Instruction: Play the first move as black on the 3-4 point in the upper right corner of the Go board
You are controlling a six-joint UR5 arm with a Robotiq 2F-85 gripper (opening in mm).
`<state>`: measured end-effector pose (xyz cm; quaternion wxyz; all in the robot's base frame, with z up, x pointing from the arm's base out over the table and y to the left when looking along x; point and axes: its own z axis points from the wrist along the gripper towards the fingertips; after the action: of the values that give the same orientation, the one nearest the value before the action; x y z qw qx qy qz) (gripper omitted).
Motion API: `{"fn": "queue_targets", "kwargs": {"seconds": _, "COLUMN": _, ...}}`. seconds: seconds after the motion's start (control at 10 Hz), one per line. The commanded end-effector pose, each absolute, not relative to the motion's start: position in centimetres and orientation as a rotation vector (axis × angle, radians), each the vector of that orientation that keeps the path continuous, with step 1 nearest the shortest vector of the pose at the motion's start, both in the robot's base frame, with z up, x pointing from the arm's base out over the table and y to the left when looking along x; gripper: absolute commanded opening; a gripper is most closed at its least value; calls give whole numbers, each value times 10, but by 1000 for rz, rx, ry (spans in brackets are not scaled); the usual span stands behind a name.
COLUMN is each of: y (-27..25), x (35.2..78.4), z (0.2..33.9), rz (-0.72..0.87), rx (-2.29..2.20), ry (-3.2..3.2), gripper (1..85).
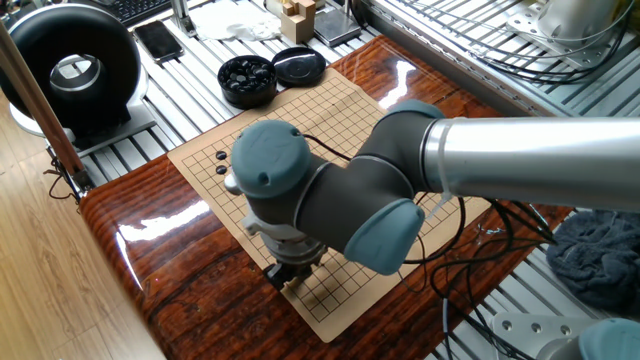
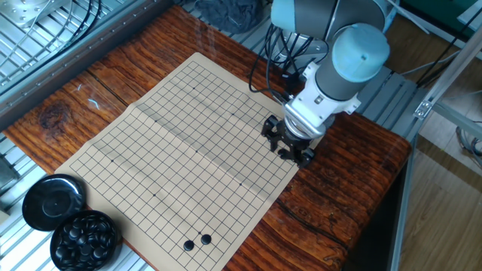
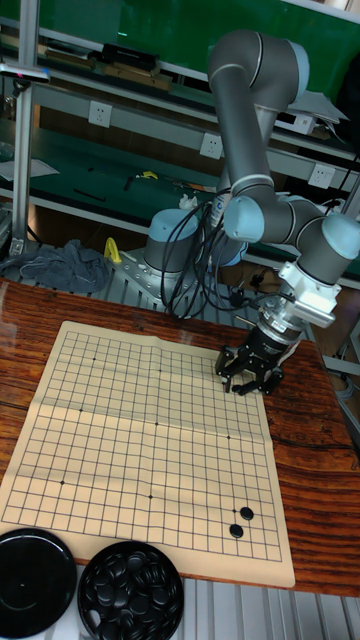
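The tan Go board [image 2: 173, 143] lies on the wooden table. My gripper [image 2: 288, 145] points down over the board's corner nearest the arm, low above the grid; the other views show the gripper [image 1: 290, 274] [image 3: 247, 378] at that same corner. Its dark fingers hide the crossings beneath, so the 3-4 point does not show. Whether a black stone sits between the fingertips cannot be made out. Two black stones [image 2: 196, 242] [image 1: 221, 163] [image 3: 241, 522] lie side by side near the board's opposite edge.
A black bowl of stones [image 2: 85, 237] [image 1: 247, 78] and its lid [image 2: 53, 202] [image 1: 298, 65] stand off the board's far end. Cables [image 2: 271, 68] trail behind the arm. A grey cloth [image 1: 600, 255] lies off the table.
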<state>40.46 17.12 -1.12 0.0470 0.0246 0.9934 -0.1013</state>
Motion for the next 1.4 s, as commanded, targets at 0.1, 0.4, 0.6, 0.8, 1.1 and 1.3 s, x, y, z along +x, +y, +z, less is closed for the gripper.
{"fn": "queue_targets", "kwargs": {"seconds": 0.1, "y": 168, "x": 403, "z": -9, "rz": -336, "rx": 64, "ry": 3030, "gripper": 347}}
{"fn": "queue_targets", "kwargs": {"seconds": 0.4, "y": 166, "x": 404, "z": -10, "rz": -340, "rx": 68, "ry": 3015, "gripper": 347}}
{"fn": "queue_targets", "kwargs": {"seconds": 0.6, "y": 172, "x": 406, "z": -4, "rz": -266, "rx": 84, "ry": 3024, "gripper": 347}}
{"fn": "queue_targets", "kwargs": {"seconds": 0.8, "y": 178, "x": 406, "z": 1, "rz": -165, "rx": 81, "ry": 3041, "gripper": 387}}
{"fn": "queue_targets", "kwargs": {"seconds": 1.1, "y": 171, "x": 403, "z": 1, "rz": -132, "rx": 41, "ry": 3047, "gripper": 433}}
{"fn": "queue_targets", "kwargs": {"seconds": 1.3, "y": 167, "x": 401, "z": 5, "rz": -96, "rx": 7, "ry": 3047, "gripper": 447}}
